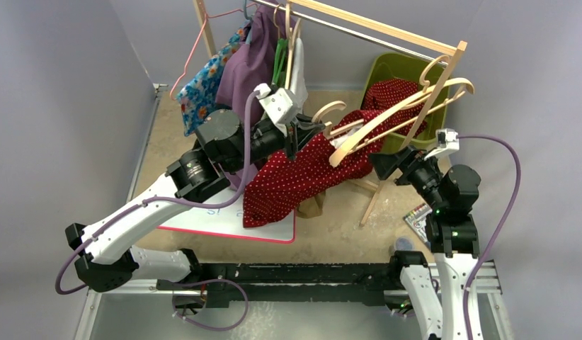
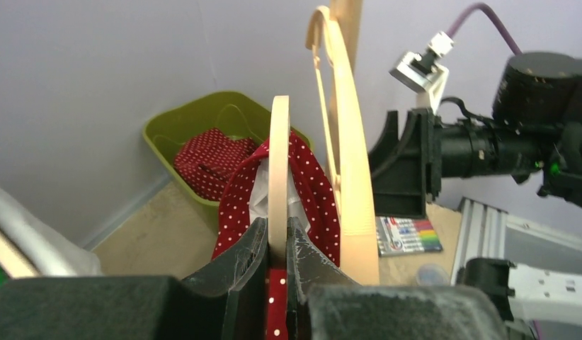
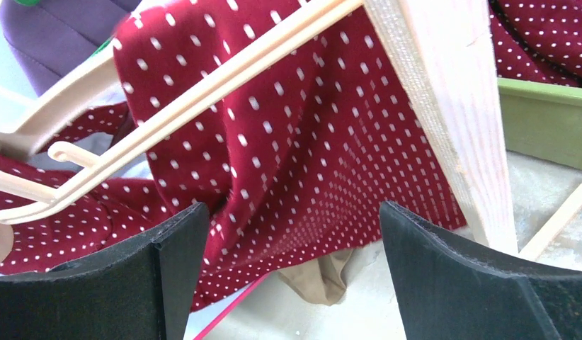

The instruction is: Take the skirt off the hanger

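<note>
- Top view: the skirt point(image 1: 295, 177), red with white dots, is stretching across the middle of the frame, from the green bin point(image 1: 387, 67) at upper right down to the whiteboard point(image 1: 203, 223) at lower left.
- The skirt is draping over a wooden hanger point(image 1: 345, 129) just right of centre, below the rack point(image 1: 387, 32).
- The left gripper point(image 1: 297, 134) is sitting at the skirt's upper edge; the right gripper point(image 1: 384, 164) is pointing at the skirt from the right, close to it.
- Left wrist view: the left gripper point(image 2: 277, 237) is clamping tight on the thin edge of the hanger point(image 2: 279, 163) at lower centre.
- The skirt point(image 2: 313, 191) is wrapping over that hanger just above the fingers, with red cloth also showing between them.
- A second hanger point(image 2: 345, 163) is standing just right of it, and the bin point(image 2: 196, 117) is sitting at centre left with more dotted cloth inside.
- Right wrist view: the right gripper point(image 3: 292, 212) is standing wide apart and gripping nothing.
- The skirt point(image 3: 309, 142) is filling the frame's centre beyond the fingers, hanging from the hanger point(image 3: 203, 92) crossing the upper left.
- The rack's post point(image 3: 444, 106) is slanting down the right side, with the bin point(image 3: 543, 113) behind it.
</note>
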`<state>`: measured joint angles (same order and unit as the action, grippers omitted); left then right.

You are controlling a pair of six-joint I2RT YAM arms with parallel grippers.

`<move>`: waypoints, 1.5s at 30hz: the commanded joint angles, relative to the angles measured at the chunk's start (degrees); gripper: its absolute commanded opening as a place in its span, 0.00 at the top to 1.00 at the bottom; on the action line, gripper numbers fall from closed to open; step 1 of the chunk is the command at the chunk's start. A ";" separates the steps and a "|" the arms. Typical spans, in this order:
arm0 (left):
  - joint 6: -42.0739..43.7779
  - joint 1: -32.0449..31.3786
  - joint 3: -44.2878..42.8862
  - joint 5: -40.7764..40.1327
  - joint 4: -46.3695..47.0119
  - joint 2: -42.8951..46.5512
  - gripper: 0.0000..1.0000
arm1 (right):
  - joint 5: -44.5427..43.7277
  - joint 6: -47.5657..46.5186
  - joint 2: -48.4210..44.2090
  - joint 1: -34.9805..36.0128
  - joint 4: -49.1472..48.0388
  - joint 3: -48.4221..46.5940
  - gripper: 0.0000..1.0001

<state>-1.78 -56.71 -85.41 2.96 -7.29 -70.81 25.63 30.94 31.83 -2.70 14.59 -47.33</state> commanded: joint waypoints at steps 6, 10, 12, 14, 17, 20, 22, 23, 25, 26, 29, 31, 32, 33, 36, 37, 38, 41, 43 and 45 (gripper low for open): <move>3.44 -0.06 -4.37 9.62 -2.02 -1.12 1.00 | 3.71 -1.22 0.62 -0.21 -4.73 -1.14 0.09; 3.55 -0.07 -5.11 11.29 -2.68 -1.87 1.00 | 3.73 -0.87 0.70 -0.23 -5.50 -0.40 0.08; 3.52 -0.06 -5.11 12.33 -2.56 -1.94 1.00 | 3.94 -0.05 0.90 -0.23 -6.02 0.45 0.08; 3.48 -0.03 -5.34 13.09 -2.96 -1.96 1.00 | 3.72 0.55 1.10 -0.20 -6.56 1.00 0.08; 3.76 0.00 -5.72 13.91 -3.88 -2.08 1.00 | 2.42 1.38 1.42 -0.20 -7.61 1.80 0.12; 3.85 -0.05 -5.87 13.79 -4.24 -2.06 1.00 | 0.82 1.88 2.07 -0.22 -7.62 2.19 0.17; 3.86 -0.02 -6.15 14.14 -4.52 -2.03 1.00 | -0.59 1.89 2.25 -0.20 -7.49 2.65 0.21; 3.94 -0.05 -6.25 14.13 -4.57 -2.00 1.00 | -1.52 2.04 2.23 -0.20 -7.52 2.94 0.25; 4.18 -0.07 -6.46 14.16 -4.97 -2.14 1.00 | -3.36 2.56 2.00 -0.25 -7.44 3.12 0.32; 4.28 0.00 -6.61 14.11 -5.34 -2.25 1.00 | -4.36 2.63 1.76 -0.20 -7.35 3.08 0.35; 4.85 -0.07 -7.16 14.78 -6.21 -2.46 1.00 | -8.48 3.29 0.93 -0.20 -7.58 3.03 0.51; 4.95 -0.06 -7.09 14.80 -6.41 -2.53 1.00 | -10.55 3.55 1.05 -0.21 -7.56 2.83 0.63; 4.97 -0.05 -7.14 14.81 -6.54 -2.50 1.00 | -11.13 3.47 1.42 -0.20 -7.26 2.45 0.68; 5.06 -0.07 -7.22 14.86 -6.63 -2.57 1.00 | -11.40 3.33 1.94 -0.20 -6.99 1.99 0.73; 5.72 -0.04 -7.14 15.09 -7.06 -2.33 1.00 | -12.27 3.15 3.66 -0.21 -6.52 1.58 0.90; 5.94 -0.06 -7.14 14.82 -7.35 -2.23 1.00 | -12.47 3.20 4.20 -0.20 -6.30 1.32 0.94; 6.22 -0.06 -7.24 14.41 -7.76 -2.20 1.00 | -12.71 3.23 4.68 -0.20 -5.96 1.06 0.98; 7.81 -0.07 -7.88 13.27 -9.22 -1.62 1.00 | -14.52 3.11 5.32 -0.20 -4.93 0.60 1.00; 8.55 -0.02 -7.82 11.96 -9.43 -0.89 1.00 | -16.59 2.88 5.66 -0.21 -3.51 -0.04 1.00; 9.04 -0.02 -8.00 11.16 -9.75 -0.18 1.00 | -18.76 2.37 6.71 -0.23 -1.20 -1.28 1.00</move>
<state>4.60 -56.71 -89.80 15.38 -19.42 -74.04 13.17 34.39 37.56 -2.68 11.49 -44.45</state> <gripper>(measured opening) 0.091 0.012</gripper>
